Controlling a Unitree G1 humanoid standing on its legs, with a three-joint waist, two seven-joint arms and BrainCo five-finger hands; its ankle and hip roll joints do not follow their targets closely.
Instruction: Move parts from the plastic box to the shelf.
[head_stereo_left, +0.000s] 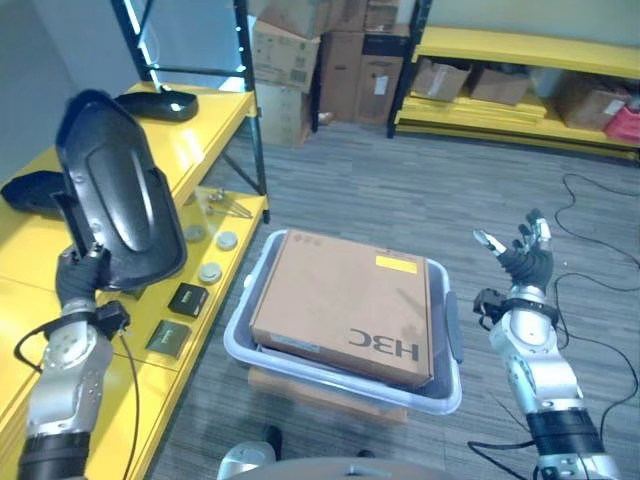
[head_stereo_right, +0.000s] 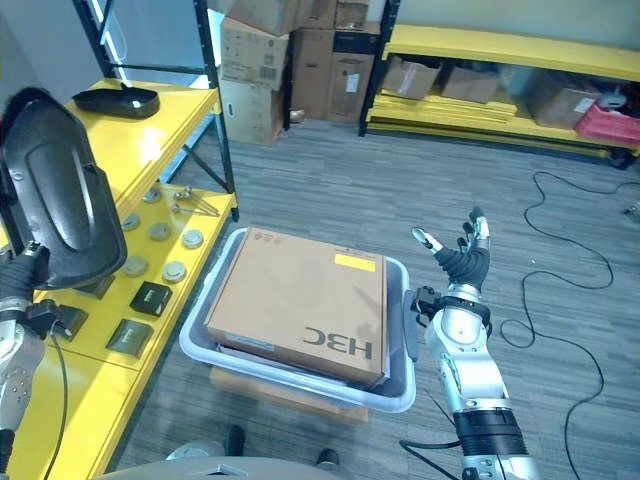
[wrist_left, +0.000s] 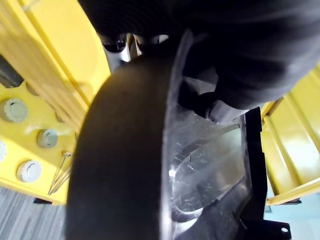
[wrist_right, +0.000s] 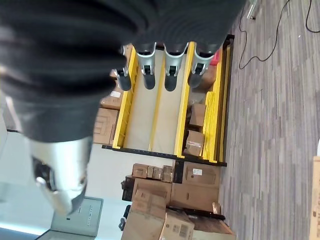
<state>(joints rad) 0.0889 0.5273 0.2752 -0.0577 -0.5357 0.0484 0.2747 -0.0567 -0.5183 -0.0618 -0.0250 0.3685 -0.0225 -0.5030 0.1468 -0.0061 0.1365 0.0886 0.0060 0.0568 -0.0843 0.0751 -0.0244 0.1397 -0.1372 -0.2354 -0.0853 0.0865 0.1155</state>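
A large black curved plastic part (head_stereo_left: 120, 190) stands upright over the yellow shelf (head_stereo_left: 215, 115) at the left. My left hand (head_stereo_left: 78, 278) is shut on its lower end; close up, the part's (wrist_left: 125, 165) dark rim and glossy inside show. The pale plastic box (head_stereo_left: 330, 375) sits on a cardboard box in the middle with another brown cardboard box (head_stereo_left: 345, 300) lying in it. To the right of the box my right hand (head_stereo_left: 525, 255) is raised, open and holding nothing, its fingers (wrist_right: 170, 75) straight.
Two more black parts (head_stereo_left: 160, 103) (head_stereo_left: 30, 188) lie on the shelf, along with round discs (head_stereo_left: 210, 272), small black squares (head_stereo_left: 188, 298) and thin metal pins (head_stereo_left: 225, 203). Cardboard boxes (head_stereo_left: 285, 70) and a yellow rack (head_stereo_left: 520, 60) stand at the back.
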